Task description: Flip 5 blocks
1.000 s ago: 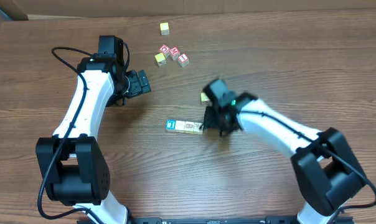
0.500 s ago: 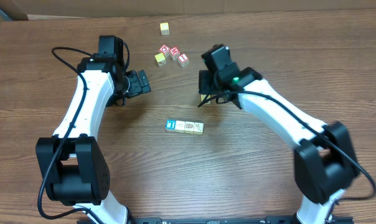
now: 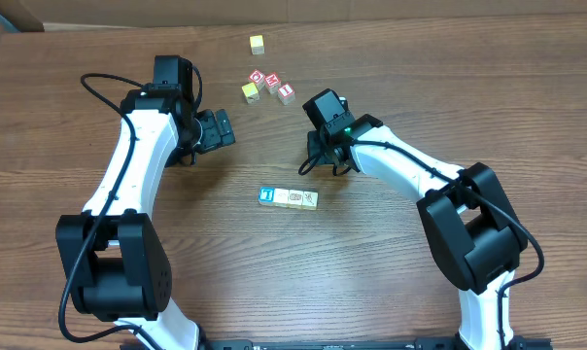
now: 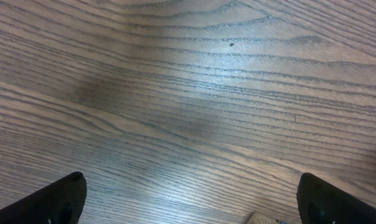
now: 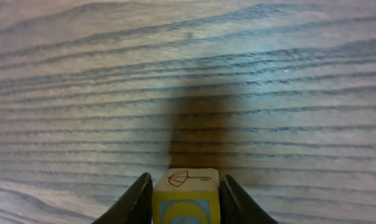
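My right gripper is shut on a block with a cream face bearing a red umbrella drawing and a yellow-and-blue face toward the camera. In the overhead view this gripper is at the table's middle and covers that block. A row of four blocks lies just below it: one blue-faced at the left end, three cream. My left gripper hangs open over bare wood to the left; its fingers stand wide apart.
Red-and-white letter cubes and a yellow-green cube cluster at the back. A lone yellow-topped cube sits farther back. A cream cube corner shows at the bottom of the left wrist view.
My right gripper left the right end of the block row, moved back to the lone block above it and closed on it. The left arm has not moved.
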Robot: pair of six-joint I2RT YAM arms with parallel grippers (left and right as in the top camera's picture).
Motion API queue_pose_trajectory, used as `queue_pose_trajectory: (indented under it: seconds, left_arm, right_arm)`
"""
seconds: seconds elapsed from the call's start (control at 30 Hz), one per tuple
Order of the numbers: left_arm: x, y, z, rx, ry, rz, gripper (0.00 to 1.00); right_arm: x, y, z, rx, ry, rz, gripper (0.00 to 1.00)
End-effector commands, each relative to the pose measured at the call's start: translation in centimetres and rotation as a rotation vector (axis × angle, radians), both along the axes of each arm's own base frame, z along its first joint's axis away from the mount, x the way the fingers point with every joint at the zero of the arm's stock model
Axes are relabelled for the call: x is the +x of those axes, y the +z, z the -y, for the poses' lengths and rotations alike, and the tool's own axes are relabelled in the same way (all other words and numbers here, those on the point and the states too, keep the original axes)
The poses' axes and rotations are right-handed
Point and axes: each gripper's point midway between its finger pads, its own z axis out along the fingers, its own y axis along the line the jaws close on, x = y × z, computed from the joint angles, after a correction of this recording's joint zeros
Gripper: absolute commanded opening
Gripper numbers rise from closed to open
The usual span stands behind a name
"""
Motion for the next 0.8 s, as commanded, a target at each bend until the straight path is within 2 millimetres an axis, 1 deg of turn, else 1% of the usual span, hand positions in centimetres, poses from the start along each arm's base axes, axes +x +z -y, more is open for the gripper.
queue_pose_trajectory:
  seconds: [0.0,0.1,0.17,0.23,0.3,0.33,0.43,0.53,0.67,0.77]
  left_arm:
    - [0.3,0.1,0.0,-0.006,0.006,0.004,1.0]
    - [0.3,0.1,0.0,-0.006,0.006,0.004,1.0]
    - [0.3,0.1,0.0,-0.006,0.006,0.004,1.0]
    - [0.3,0.1,0.0,-0.006,0.006,0.004,1.0]
    - [0.3,0.1,0.0,-0.006,0.006,0.004,1.0]
    - [0.3,0.1,0.0,-0.006,0.006,0.004,1.0]
    - [0.3,0.1,0.0,-0.006,0.006,0.004,1.0]
    - [0.3,0.1,0.0,-0.006,0.006,0.004,1.0]
    - [0.3,0.1,0.0,-0.006,0.006,0.004,1.0]
    - [0.3,0.1,0.0,-0.006,0.006,0.004,1.0]
  right_arm:
    - [0.3,2.6,-0.3,0.016,0.004,0.042,0.28]
    - [0.0,6.3,-0.3,0.033,0.005,0.066,0.26]
    - [-0.8,9.3,-0.1,0.047,-0.001,0.072,0.24]
    - [-2.1,11.8,0.4,0.07,-0.027,0.067,0.22]
    - [-3.3,13.4,1.1,0.089,-0.074,0.053,0.21]
    - [-3.8,13.7,1.5,0.093,-0.099,0.04,0.2]
    - [-5.4,13.2,2.5,0.084,-0.183,-0.033,0.2]
    - [-6.7,11.5,3.2,0.055,-0.231,-0.097,0.2]
    - [-8.1,8.7,2.9,0.04,-0.231,-0.132,0.2]
    - [-9.5,6.4,2.2,0.044,-0.229,-0.156,0.2]
